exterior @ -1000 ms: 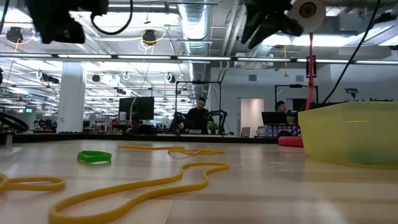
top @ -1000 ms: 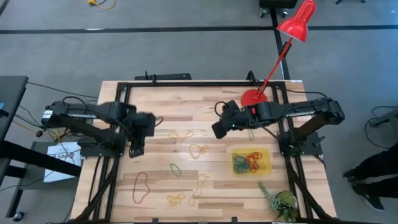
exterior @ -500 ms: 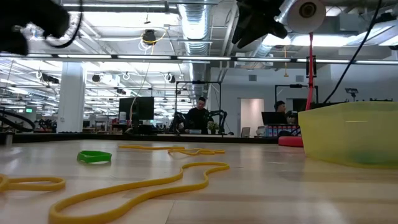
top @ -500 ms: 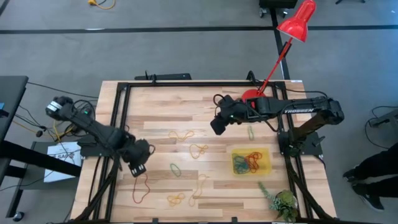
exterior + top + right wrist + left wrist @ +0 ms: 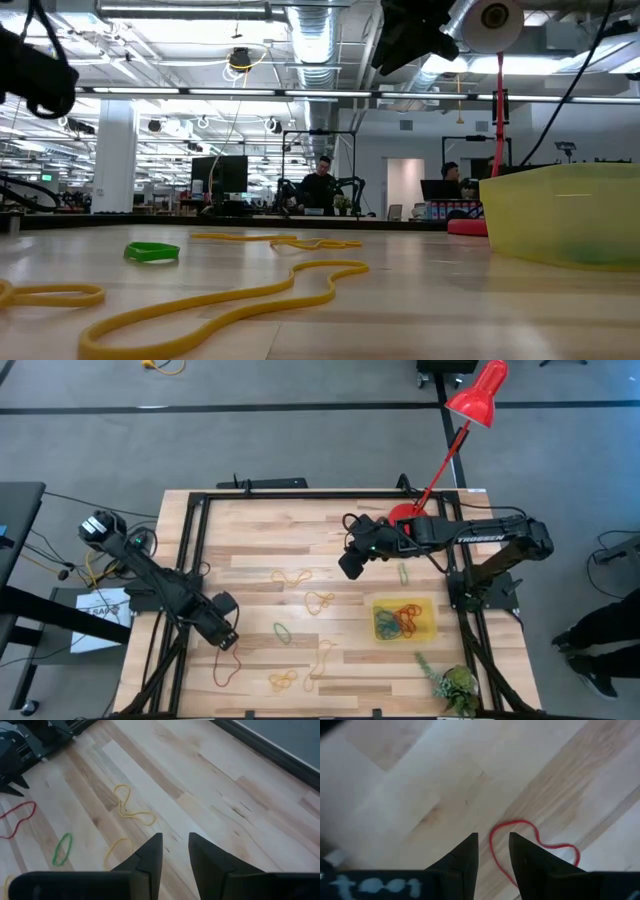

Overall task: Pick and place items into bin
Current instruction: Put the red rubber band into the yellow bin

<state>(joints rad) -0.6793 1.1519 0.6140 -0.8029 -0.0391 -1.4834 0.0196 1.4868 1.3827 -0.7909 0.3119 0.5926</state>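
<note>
Two narrowly parted, empty fingers of the left gripper (image 5: 226, 640) hovered over the red rubber band (image 5: 532, 840)'s near end; straddling one strand before closing would suit; the right gripper (image 5: 350, 565), slightly open, empty, waited mid-table; the yellow bin (image 5: 431, 605) lay well apart, open wood between

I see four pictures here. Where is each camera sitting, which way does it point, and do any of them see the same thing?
High view: overhead, looking straight down on the table, both arms and the bin.
Low view: at table height, looking level across bands into the room; arms above.
Left wrist view: on the left arm, looking down past its jaws at a red band.
Right wrist view: on the right arm, looking past its jaws over the table.
Shared: the red band shows in three views.
</note>
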